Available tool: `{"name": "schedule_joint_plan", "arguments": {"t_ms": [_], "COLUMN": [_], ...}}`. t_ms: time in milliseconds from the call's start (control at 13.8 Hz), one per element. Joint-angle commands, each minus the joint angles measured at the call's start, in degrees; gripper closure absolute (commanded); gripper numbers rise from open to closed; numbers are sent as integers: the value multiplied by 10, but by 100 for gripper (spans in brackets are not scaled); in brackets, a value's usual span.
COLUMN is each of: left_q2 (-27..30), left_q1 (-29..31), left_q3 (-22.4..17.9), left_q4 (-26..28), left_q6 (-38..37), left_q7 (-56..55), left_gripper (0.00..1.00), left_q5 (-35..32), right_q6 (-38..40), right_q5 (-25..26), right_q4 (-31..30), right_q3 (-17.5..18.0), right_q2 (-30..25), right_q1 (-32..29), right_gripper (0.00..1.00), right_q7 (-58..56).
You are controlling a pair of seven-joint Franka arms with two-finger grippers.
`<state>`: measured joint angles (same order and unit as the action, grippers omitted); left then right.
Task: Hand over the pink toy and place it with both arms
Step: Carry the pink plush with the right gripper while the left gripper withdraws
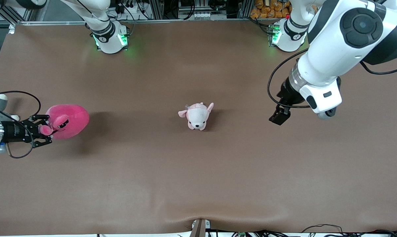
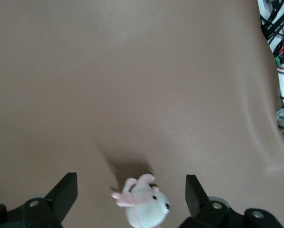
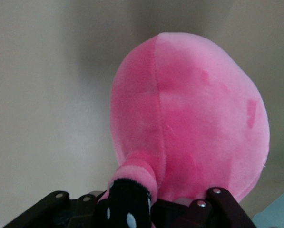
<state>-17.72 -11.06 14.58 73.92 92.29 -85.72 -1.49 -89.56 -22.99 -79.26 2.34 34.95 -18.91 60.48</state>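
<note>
The pink toy [image 1: 68, 120], a hot-pink rounded plush with stalk eyes, is held over the right arm's end of the table and casts a shadow on the brown cloth beside it. My right gripper [image 1: 46, 130] is shut on it at one stalk eye. In the right wrist view the pink toy [image 3: 194, 123] fills the middle, with its black-tipped stalk wedged in my right gripper [image 3: 144, 209]. My left gripper [image 1: 279, 116] hangs open and empty over the left arm's end of the table. In the left wrist view my left gripper [image 2: 131, 184] has its black fingers [image 2: 65, 192] spread wide.
A small pale pink-and-white puppy plush [image 1: 197, 116] stands in the middle of the table, and the puppy plush [image 2: 144, 206] also shows between the left fingers, far below them. Cables [image 2: 280, 45] and equipment line the table's edge by the arm bases [image 1: 109, 39].
</note>
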Motion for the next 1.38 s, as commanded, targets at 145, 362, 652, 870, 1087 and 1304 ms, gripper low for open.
{"name": "schedule_joint_plan", "arguments": {"t_ms": [145, 362, 652, 870, 1087, 1304], "left_q2": [12, 14, 51, 86, 117, 153], "left_q1": [54, 74, 75, 75, 76, 89], "left_q3": [3, 5, 5, -12, -48, -61], "left_q4": [-1, -3, -2, 2, 4, 24], "left_q6": [-18, -60, -69, -97, -140, -176], "left_q7": [265, 433, 564, 588, 658, 688], "left_gripper": [0, 0, 0, 0, 0, 0], "left_q5": [-12, -11, -12, -11, -9, -1], "right_q6": [-94, -101, -88, -1, 89, 104], "right_q5": [-37, -52, -70, -65, -58, -29], "right_q4": [-70, -73, -47, 55, 154, 165], "right_q3": [13, 13, 14, 16, 15, 15], "right_q2": [3, 19, 23, 20, 17, -38], "right_q1": [-31, -51, -55, -44, -40, -17], "right_gripper": [100, 99, 0, 0, 0, 0], "right_q7": [-49, -86, -98, -96, -96, -98]}}
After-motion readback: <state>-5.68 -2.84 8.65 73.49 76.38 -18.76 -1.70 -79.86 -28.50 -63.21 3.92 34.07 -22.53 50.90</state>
